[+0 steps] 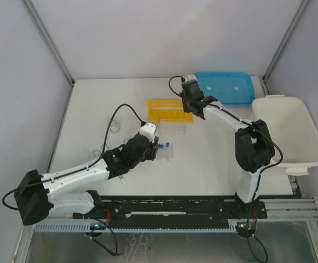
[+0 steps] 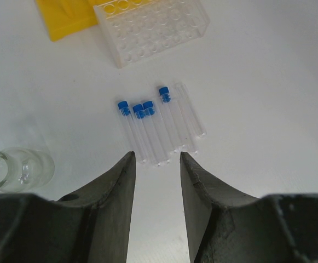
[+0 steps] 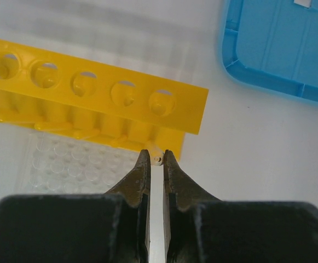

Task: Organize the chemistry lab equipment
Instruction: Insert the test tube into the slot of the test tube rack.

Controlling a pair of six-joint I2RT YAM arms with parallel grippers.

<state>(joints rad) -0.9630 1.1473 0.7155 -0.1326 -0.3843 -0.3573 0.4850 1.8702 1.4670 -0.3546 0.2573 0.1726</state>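
Several small clear blue-capped tubes (image 2: 153, 129) lie side by side on the white table, just beyond the tips of my left gripper (image 2: 157, 157). That gripper is open with nothing between its fingers; in the top view it (image 1: 157, 149) hovers beside the tubes (image 1: 167, 146). The yellow tube rack (image 3: 93, 96) lies tilted on the table, and my right gripper (image 3: 157, 156) is shut on a small clear tube above its lower edge. From above, the rack (image 1: 168, 111) sits mid-table with the right gripper (image 1: 193, 109) at its right end. A small clear glass vessel (image 2: 16, 171) lies left of my left fingers.
A clear plastic well plate (image 2: 153, 30) sits next to the rack, also seen under it (image 3: 76, 164). The blue rectangular lid (image 1: 224, 87) lies at the back right, the big white tub (image 1: 287, 131) along the right edge. Grey walls enclose the table.
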